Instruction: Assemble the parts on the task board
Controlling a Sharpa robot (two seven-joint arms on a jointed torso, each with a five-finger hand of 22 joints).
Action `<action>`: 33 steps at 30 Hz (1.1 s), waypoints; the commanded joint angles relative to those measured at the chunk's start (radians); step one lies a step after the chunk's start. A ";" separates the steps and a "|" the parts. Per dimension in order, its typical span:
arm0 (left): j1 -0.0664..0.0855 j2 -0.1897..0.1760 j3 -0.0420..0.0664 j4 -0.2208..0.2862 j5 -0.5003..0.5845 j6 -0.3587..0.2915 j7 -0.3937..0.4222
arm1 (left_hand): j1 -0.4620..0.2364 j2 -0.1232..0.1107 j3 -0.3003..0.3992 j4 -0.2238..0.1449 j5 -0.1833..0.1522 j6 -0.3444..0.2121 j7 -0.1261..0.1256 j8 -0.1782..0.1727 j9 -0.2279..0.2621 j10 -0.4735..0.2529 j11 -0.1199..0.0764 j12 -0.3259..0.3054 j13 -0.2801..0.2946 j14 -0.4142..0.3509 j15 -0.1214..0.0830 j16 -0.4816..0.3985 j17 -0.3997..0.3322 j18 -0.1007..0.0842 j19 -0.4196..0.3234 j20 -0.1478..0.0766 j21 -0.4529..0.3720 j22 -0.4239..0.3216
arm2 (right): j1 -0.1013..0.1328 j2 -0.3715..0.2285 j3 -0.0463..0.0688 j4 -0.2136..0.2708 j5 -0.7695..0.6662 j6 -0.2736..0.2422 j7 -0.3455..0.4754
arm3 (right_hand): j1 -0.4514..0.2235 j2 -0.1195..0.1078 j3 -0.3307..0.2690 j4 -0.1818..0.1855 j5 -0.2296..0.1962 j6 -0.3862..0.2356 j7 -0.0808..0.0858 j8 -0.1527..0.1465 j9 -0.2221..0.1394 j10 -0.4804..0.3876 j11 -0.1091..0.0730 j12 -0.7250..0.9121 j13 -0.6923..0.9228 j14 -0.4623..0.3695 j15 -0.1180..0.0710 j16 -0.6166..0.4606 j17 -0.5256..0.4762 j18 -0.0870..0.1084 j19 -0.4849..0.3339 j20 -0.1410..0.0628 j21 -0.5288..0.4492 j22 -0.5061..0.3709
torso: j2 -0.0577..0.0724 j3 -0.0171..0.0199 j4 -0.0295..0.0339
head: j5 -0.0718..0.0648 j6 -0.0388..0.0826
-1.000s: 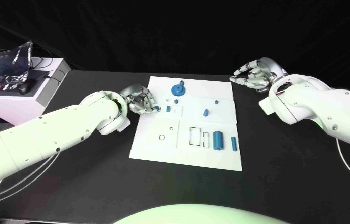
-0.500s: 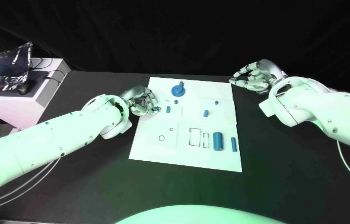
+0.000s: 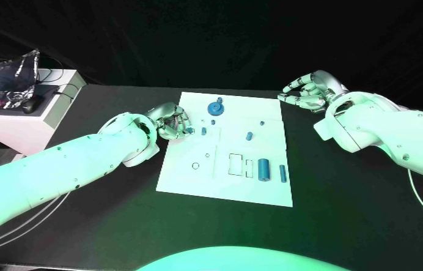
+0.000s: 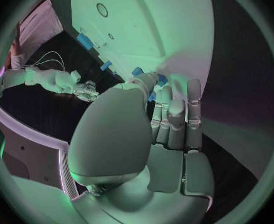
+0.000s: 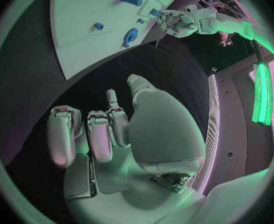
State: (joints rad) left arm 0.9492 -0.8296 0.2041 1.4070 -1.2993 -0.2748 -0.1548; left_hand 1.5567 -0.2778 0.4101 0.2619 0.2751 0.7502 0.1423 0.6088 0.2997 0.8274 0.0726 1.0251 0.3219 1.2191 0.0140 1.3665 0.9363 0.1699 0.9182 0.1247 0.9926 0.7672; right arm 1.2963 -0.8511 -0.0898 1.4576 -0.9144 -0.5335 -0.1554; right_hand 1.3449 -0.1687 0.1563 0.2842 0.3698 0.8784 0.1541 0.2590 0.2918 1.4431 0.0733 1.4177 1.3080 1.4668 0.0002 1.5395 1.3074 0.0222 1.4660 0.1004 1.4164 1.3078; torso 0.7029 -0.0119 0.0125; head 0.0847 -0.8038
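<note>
Little has moved: your left hand [image 3: 172, 122] still pinches a small blue part [image 4: 161, 79] at the task board [image 3: 264, 187]. Your right hand [image 3: 305, 91] waits curled, empty; most parts lie loose

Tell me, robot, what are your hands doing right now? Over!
Left hand at task board's left edge, fingers on a small blue part. Right hand empty, fingers curled, off the board. Nothing in the way.

left hand [image 3: 173, 123]: fingers curled, pinching | right hand [image 3: 307, 92]: fingers curled in, holding nothing

task board [image 3: 187, 179]: white, flat, mid-table | parts [image 3: 263, 169]: blue (small), scattered on it
</note>
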 commanded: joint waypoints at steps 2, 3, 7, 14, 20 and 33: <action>0.000 0.001 0.001 0.004 -0.027 0.044 -0.009 | -0.006 -0.006 0.006 -0.007 -0.004 0.018 -0.002 -0.017 -0.020 -0.010 -0.007 0.036 0.018 0.012 -0.005 0.018 0.020 0.014 -0.004 -0.006 0.009 0.008 | -0.001 -0.001 0.000 0.002 -0.012 0.009 0.012 | 0.001 0.001 0.007 0.001 0.005 -0.006 0.001 0.006 0.002 0.001 -0.004 0.002 0.119 0.079 -0.005 -0.003 0.154 0.014 0.045 -0.004 -0.003 0.163 | 0.000 -0.0004 0.0014 | -0.002 -0.002; 0.000 0.001 0.001 0.004 -0.027 0.047 -0.011 | -0.008 -0.006 0.006 -0.009 -0.005 0.021 -0.002 -0.021 -0.025 -0.013 -0.008 0.048 0.024 0.014 -0.006 0.022 0.024 0.014 -0.004 -0.007 0.011 0.010 | -0.001 -0.001 0.000 0.002 -0.012 0.009 0.012 | 0.001 0.001 0.007 0.001 0.005 -0.006 0.001 0.006 0.002 0.001 -0.004 0.002 0.119 0.079 -0.005 -0.003 0.154 0.014 0.045 -0.004 -0.003 0.163 | 0.000 -0.0005 0.0017 | -0.002 -0.002; -0.001 0.002 0.001 0.004 -0.029 0.051 -0.016 | -0.016 -0.006 0.006 -0.017 -0.005 0.029 -0.004 -0.036 -0.046 -0.024 -0.011 0.103 0.053 0.028 -0.008 0.042 0.051 0.012 -0.002 -0.009 0.024 0.024 | -0.001 0.000 0.000 0.002 -0.012 0.009 0.012 | 0.001 0.001 0.007 0.001 0.005 -0.006 0.001 0.006 0.002 0.001 -0.004 0.002 0.119 0.079 -0.005 -0.003 0.154 0.014 0.045 -0.004 -0.003 0.163 | 0.000 -0.0002 0.0006 | -0.001 -0.001; -0.001 0.004 0.001 0.001 -0.033 0.053 -0.027 | -0.022 -0.003 0.009 -0.025 -0.005 0.032 -0.003 -0.049 -0.063 -0.032 -0.012 0.157 0.080 0.049 -0.009 0.064 0.087 0.006 0.022 -0.010 0.053 0.060 | -0.001 0.000 0.000 0.002 -0.012 0.009 0.012 | 0.001 0.001 0.007 0.001 0.005 -0.006 0.001 0.006 0.002 0.001 -0.004 0.002 0.119 0.079 -0.005 -0.003 0.154 0.014 0.045 -0.004 -0.003 0.163 | 0.000 0.0004 -0.0005 | -0.001 -0.004; -0.001 0.006 0.001 -0.002 -0.037 0.058 -0.042 | -0.022 0.002 0.018 -0.029 -0.005 0.033 -0.002 -0.059 -0.073 -0.032 -0.013 0.185 0.094 0.074 -0.009 0.083 0.127 -0.001 0.053 -0.011 0.084 0.098 | -0.001 0.000 0.000 0.003 -0.012 0.009 0.012 | 0.001 0.001 0.008 0.003 0.004 -0.006 0.001 0.008 0.002 0.002 -0.004 0.003 0.119 0.079 -0.006 -0.004 0.153 0.014 0.045 -0.004 -0.003 0.163 | 0.000 0.0004 0.0003 | -0.001 -0.005; -0.001 0.013 0.001 -0.013 -0.040 0.068 -0.063 | -0.013 0.020 0.045 -0.038 -0.008 0.049 -0.003 -0.067 -0.086 -0.031 -0.014 0.211 0.105 0.099 -0.011 0.101 0.166 -0.009 0.088 -0.013 0.122 0.142 | -0.001 -0.002 0.000 0.005 -0.013 0.008 0.011 | 0.000 0.001 0.009 0.003 0.004 -0.006 0.000 0.009 0.003 0.002 -0.004 0.003 0.120 0.079 -0.006 -0.004 0.154 0.014 0.045 -0.004 -0.002 0.164 | 0.000 0.0003 -0.0004 | -0.002 -0.006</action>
State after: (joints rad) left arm 0.9519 -0.8187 0.2080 1.3979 -1.3303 -0.2372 -0.1942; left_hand 1.5447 -0.2670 0.4515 0.2234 0.2703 0.7925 0.1396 0.5456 0.2148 0.8004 0.0608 1.2314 0.4256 1.3115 0.0036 1.4632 1.0972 0.1698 0.9977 0.1105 1.1091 0.9041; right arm 1.2956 -0.8522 -0.0899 1.4602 -0.9165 -0.5335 -0.1548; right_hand 1.3449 -0.1687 0.1603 0.2882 0.3698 0.8784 0.1541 0.2632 0.2935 1.4431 0.0733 1.4177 1.3075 1.4668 0.0002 1.5395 1.3074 0.0222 1.4660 0.1004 1.4164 1.3075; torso 0.7032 -0.0115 0.0116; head 0.0834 -0.8096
